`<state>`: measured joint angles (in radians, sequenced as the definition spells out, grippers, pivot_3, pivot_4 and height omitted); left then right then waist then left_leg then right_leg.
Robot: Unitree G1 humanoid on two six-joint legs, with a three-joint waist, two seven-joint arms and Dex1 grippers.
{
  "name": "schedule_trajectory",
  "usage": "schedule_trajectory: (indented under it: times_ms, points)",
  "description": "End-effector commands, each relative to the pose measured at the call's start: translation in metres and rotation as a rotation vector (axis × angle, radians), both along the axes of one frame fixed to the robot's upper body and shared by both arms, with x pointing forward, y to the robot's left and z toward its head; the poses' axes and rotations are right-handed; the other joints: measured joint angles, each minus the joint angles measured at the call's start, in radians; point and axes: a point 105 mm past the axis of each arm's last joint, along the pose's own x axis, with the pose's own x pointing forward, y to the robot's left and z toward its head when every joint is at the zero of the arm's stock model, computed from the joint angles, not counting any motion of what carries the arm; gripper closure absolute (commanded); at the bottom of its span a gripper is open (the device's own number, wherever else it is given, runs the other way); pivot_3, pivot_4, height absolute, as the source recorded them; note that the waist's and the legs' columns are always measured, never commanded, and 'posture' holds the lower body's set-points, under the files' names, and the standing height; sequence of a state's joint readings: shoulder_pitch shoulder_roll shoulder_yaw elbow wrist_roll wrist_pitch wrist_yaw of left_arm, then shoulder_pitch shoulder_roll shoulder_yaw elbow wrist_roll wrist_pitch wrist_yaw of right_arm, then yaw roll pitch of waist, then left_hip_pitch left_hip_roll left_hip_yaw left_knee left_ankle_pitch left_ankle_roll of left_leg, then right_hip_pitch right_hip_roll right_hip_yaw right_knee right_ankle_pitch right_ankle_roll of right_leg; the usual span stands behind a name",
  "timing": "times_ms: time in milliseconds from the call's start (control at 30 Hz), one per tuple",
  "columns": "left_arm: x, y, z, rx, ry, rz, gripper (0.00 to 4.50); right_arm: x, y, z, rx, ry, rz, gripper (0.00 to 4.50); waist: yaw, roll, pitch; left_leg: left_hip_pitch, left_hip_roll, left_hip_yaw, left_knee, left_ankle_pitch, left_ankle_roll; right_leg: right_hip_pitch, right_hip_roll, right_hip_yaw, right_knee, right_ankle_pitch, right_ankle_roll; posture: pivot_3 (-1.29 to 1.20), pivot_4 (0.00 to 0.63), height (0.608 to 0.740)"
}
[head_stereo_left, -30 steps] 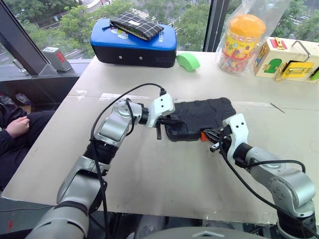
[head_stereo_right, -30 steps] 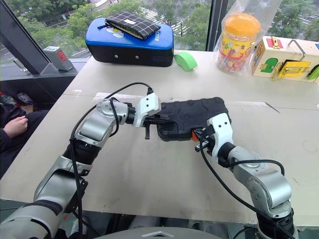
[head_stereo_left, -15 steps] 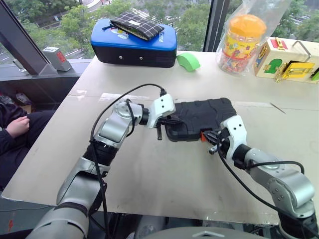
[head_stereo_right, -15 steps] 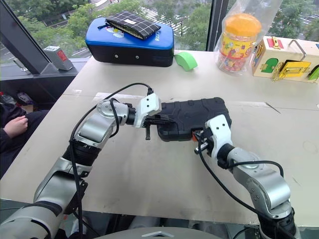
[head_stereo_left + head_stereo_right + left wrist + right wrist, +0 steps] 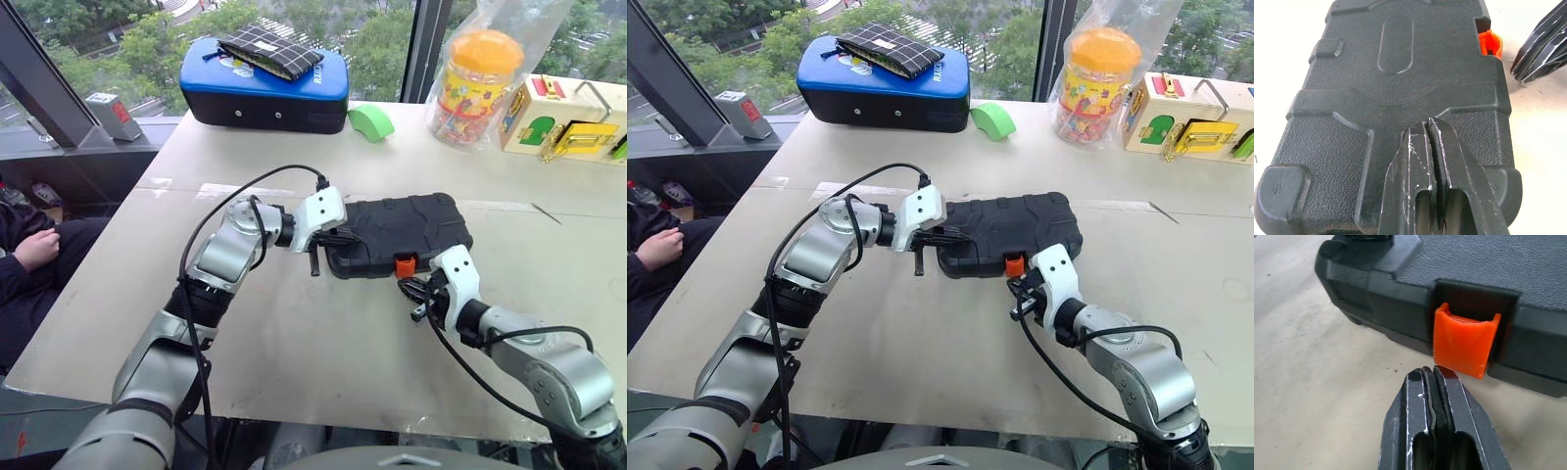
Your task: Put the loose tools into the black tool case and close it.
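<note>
The black tool case [image 5: 397,233] lies lid-up; right gripper [image 5: 1436,377], pinched empty at the orange latch's [image 5: 1464,345] 6 o'clock, may slip off. Left gripper [image 5: 1430,128], pinched empty, braces the lid.

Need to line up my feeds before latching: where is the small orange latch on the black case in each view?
Left eye: small orange plastic latch, on the black moulded-plastic case's near edge.
Right eye: same edge.
Left wrist: case's far corner.
Right wrist: just past the fingertips.
Shared landmark: right gripper beside it.
</note>
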<state>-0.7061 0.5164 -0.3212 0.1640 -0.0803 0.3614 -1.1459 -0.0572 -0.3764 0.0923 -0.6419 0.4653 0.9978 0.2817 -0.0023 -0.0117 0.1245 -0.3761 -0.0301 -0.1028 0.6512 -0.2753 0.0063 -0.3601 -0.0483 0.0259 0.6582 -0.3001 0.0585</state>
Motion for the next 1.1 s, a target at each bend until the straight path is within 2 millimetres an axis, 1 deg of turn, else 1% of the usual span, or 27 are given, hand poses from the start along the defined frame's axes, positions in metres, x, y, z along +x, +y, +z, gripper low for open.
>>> schedule_trajectory:
  times_ms: [33,367,500,567,633,700,767,833,900,967,1100]
  points:
    - [-0.011,0.001,-0.041,0.113,0.114,-0.009,4.44,0.01,-0.002,0.008,-0.004,-0.049,-0.036,4.5,0.0,-0.001,-0.001,0.0,0.0,0.0,0.0,0.0,0.0,0.0,0.0,0.0,0.0,0.0,0.0,0.0,0.15,0.74]
    - [-0.015,-0.001,-0.047,0.132,0.123,-0.023,4.44,0.021,0.004,0.012,0.02,-0.07,-0.034,4.5,-0.002,0.0,-0.002,0.0,0.0,0.0,0.0,0.0,0.0,0.0,0.0,0.0,0.0,0.0,0.0,0.0,0.15,0.74]
    - [-0.016,-0.002,-0.048,0.134,0.126,-0.025,4.44,0.022,0.007,0.017,0.029,-0.081,-0.022,4.5,-0.002,0.0,-0.002,0.0,0.0,0.0,0.0,0.0,0.0,0.0,0.0,0.0,0.0,0.0,0.0,0.0,0.15,0.74]
    - [-0.017,-0.002,-0.05,0.137,0.126,-0.025,4.44,0.014,0.009,0.018,0.02,-0.07,0.009,4.5,-0.002,0.0,-0.002,0.0,0.0,0.0,0.0,0.0,0.0,0.0,0.0,0.0,0.0,0.0,0.0,0.0,0.15,0.74]
    - [-0.017,-0.002,-0.05,0.138,0.127,-0.024,4.44,0.0,0.01,0.018,0.014,-0.054,0.057,4.5,0.0,0.001,-0.002,0.0,0.0,0.0,0.0,0.0,0.0,0.0,0.0,0.0,0.0,0.0,0.0,0.0,0.15,0.74]
    - [-0.017,-0.002,-0.05,0.137,0.128,-0.021,4.44,-0.01,0.01,0.025,0.029,-0.065,0.091,4.5,0.002,0.0,-0.002,0.0,0.0,0.0,0.0,0.0,0.0,0.0,0.0,0.0,0.0,0.0,0.0,0.0,0.15,0.74]
    - [-0.017,-0.002,-0.051,0.137,0.13,-0.02,4.44,-0.013,0.009,0.035,0.052,-0.094,0.098,4.5,0.004,0.0,-0.003,0.0,0.0,-0.001,0.0,0.0,0.0,0.0,0.0,0.0,0.0,0.0,0.0,0.0,0.15,0.74]
    - [-0.017,-0.002,-0.052,0.138,0.132,-0.019,4.44,-0.007,0.006,0.045,0.071,-0.127,0.058,4.5,0.004,0.0,-0.004,0.0,0.0,-0.001,0.0,0.0,0.0,0.0,0.0,0.0,-0.001,0.0,0.0,0.0,0.15,0.74]
    - [-0.017,-0.002,-0.053,0.138,0.134,-0.019,4.44,0.0,0.002,0.05,0.07,-0.15,0.019,4.5,0.004,0.0,-0.004,0.0,0.0,0.0,0.0,0.0,0.0,0.0,0.0,0.0,-0.001,0.0,0.0,0.0,0.15,0.74]
    - [-0.017,-0.003,-0.053,0.136,0.135,-0.019,4.44,0.008,-0.001,0.051,0.054,-0.159,-0.022,4.5,0.004,0.0,-0.004,0.0,0.0,0.0,0.0,0.0,0.0,0.0,0.0,0.0,-0.001,0.0,0.0,0.0,0.15,0.74]
    - [-0.017,-0.003,-0.053,0.133,0.135,-0.017,4.44,0.016,-0.002,0.046,0.018,-0.147,-0.047,4.5,0.012,0.0,-0.004,0.0,0.0,0.0,-0.001,0.0,0.0,0.0,0.0,0.0,-0.001,0.0,0.0,0.0,0.15,0.74]
